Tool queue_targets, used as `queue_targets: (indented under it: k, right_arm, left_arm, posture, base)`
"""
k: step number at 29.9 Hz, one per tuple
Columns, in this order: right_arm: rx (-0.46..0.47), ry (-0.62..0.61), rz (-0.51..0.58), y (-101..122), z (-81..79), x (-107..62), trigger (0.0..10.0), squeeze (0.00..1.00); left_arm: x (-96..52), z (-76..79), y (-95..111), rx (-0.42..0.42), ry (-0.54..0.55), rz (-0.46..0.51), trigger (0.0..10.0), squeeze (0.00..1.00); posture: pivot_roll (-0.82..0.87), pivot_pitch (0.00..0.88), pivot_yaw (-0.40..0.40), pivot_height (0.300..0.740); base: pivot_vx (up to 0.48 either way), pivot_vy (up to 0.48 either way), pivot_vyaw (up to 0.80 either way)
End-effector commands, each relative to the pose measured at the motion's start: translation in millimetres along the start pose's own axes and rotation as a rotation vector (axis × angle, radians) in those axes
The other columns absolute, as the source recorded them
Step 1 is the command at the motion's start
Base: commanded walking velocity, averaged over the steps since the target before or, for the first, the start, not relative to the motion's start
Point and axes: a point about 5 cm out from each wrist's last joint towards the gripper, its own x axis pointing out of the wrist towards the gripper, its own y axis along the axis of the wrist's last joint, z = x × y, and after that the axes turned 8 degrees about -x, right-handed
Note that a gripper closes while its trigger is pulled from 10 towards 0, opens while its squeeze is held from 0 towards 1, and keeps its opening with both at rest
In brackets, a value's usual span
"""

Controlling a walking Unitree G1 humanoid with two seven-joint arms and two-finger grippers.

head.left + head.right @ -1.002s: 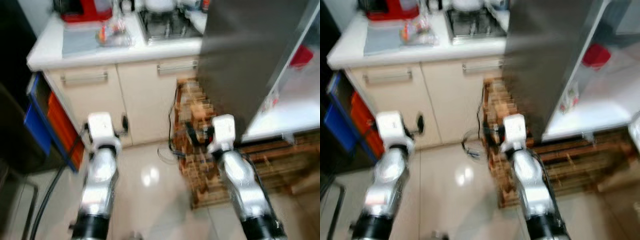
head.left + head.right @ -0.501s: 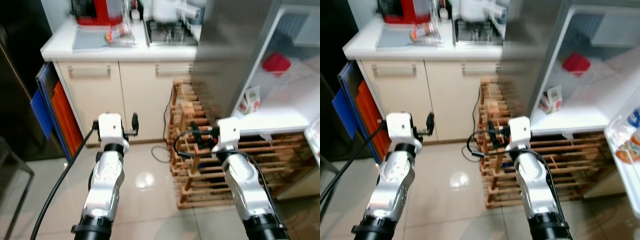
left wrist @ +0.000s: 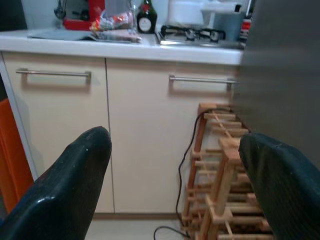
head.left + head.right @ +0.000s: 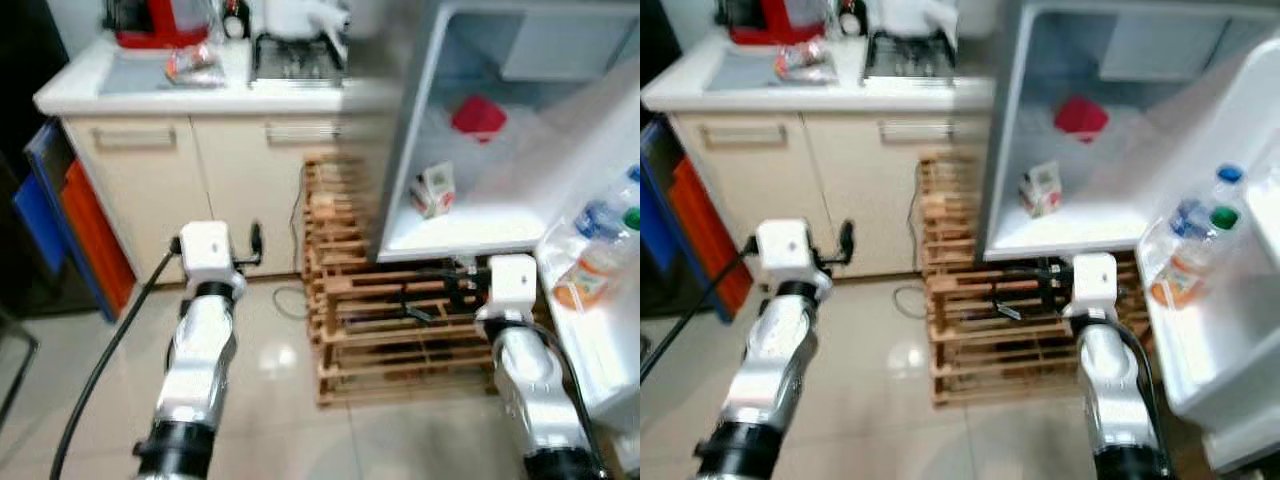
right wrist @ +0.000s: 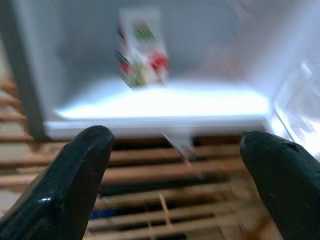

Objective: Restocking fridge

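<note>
Ahead of the robot: an open fridge [image 4: 400, 150] is seen above a wooden rack [image 4: 380, 320], beside a counter [image 4: 150, 92] with cupboards.
Left gripper [image 3: 172, 187]: fingers are held wide apart, nothing between them; the cupboards are faced.
Right gripper [image 5: 175, 182]: fingers are spread apart and empty, aimed at the fridge's lower shelf.
Stock: a small carton [image 4: 432, 190] and a red container [image 4: 478, 117] are seen inside; bottles [image 4: 600, 250] are held in the door shelf [image 4: 590, 340], just beside the right arm.
Carton to gripper: ahead and above, apart.
Risk: the door shelf or rack may be struck if the arm is swung while the view is blurred.
</note>
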Motion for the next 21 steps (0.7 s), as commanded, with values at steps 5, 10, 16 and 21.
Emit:
queue_targets:
  k: [5, 10, 16, 21]
  right_arm:
    - [-0.031, -0.184, -0.097, -16.7, 30.0, -4.4, 10.0, 0.0]
    - [-0.021, -0.264, -0.144, -24.7, 40.7, -8.8, 10.0, 0.0]
    - [-0.035, -0.356, -0.162, -29.7, 60.0, -11.9, 10.0, 0.0]
    - [-0.096, -0.418, -0.181, -33.5, 74.4, -17.0, 10.0, 0.0]
  left_arm:
    - [4.6, 0.5, 4.5, -0.008, -0.023, 0.01, 10.0, 0.0]
    - [4.6, 0.1, 4.1, -0.002, -0.037, 0.004, 10.0, 0.0]
    - [7.4, 1.4, 5.1, -0.005, -0.043, 0.005, 10.0, 0.0]
    - [5.8, 5.1, 2.4, -0.015, -0.049, -0.001, 10.0, 0.0]
  posture:
    - [-0.11, 0.0, 0.045, 0.74]
    - [-0.11, 0.0, 0.053, 0.74]
    - [-0.12, 0.0, 0.054, 0.74]
    - [-0.13, 0.0, 0.052, 0.74]
  base:
    - [0.0, 0.0, 0.0]
    - [0.0, 0.0, 0.0]
    - [0.0, 0.0, 0.0]
    - [0.0, 0.0, 0.0]
